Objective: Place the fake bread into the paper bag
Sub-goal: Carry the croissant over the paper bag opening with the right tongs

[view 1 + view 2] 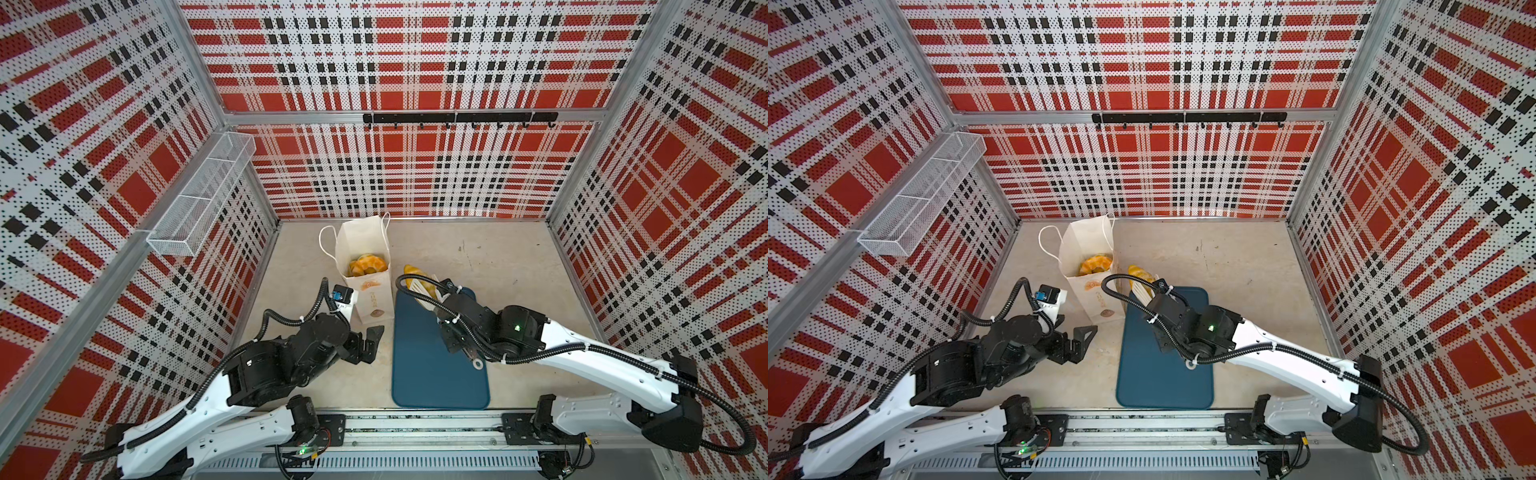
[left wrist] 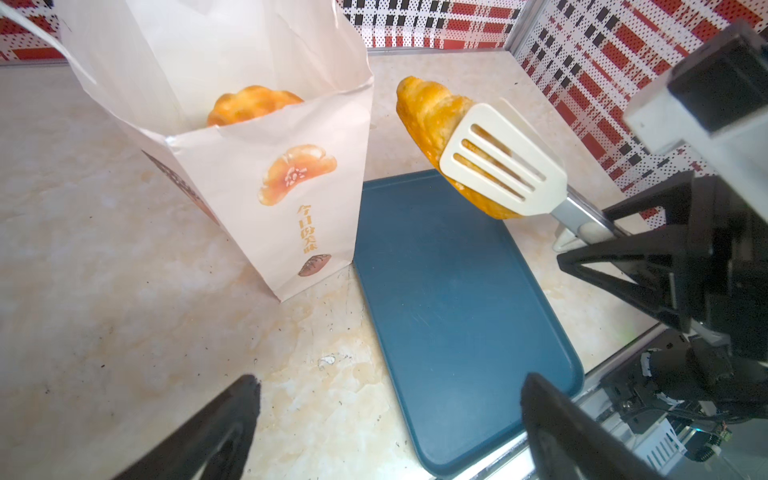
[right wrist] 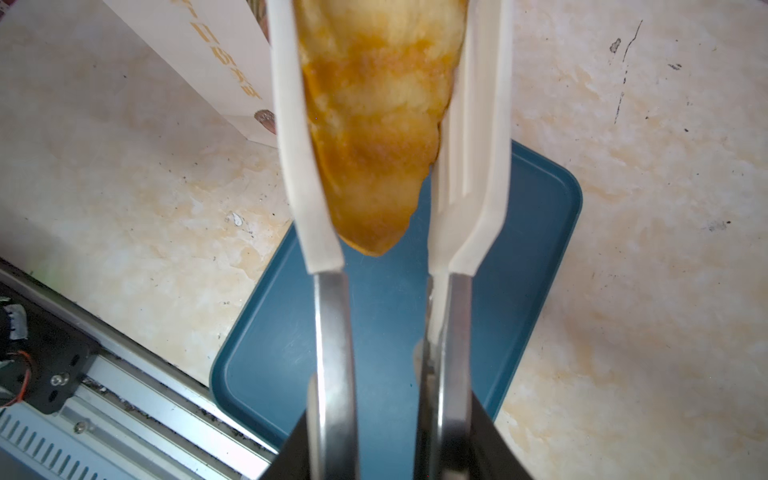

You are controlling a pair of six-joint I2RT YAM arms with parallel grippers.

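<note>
The white paper bag (image 1: 374,299) (image 1: 1096,299) stands open at the back left of the table, with golden fake bread (image 1: 368,264) (image 2: 249,104) inside it. My right gripper (image 1: 451,322) (image 3: 390,440) is shut on white-tipped metal tongs (image 2: 503,162) (image 3: 328,332). The tongs pinch a striped croissant (image 1: 413,272) (image 1: 1139,272) (image 2: 428,116) (image 3: 378,124) in the air, just right of the bag's mouth and above the far end of the teal tray (image 1: 436,382) (image 2: 457,311). My left gripper (image 1: 372,338) (image 2: 390,386) is open and empty, low in front of the bag.
A white wire mesh basket (image 1: 199,195) hangs on the left wall. A black hook rail (image 1: 457,118) runs along the back wall. The arms' metal rail (image 1: 415,428) borders the table's front edge, close to the tray.
</note>
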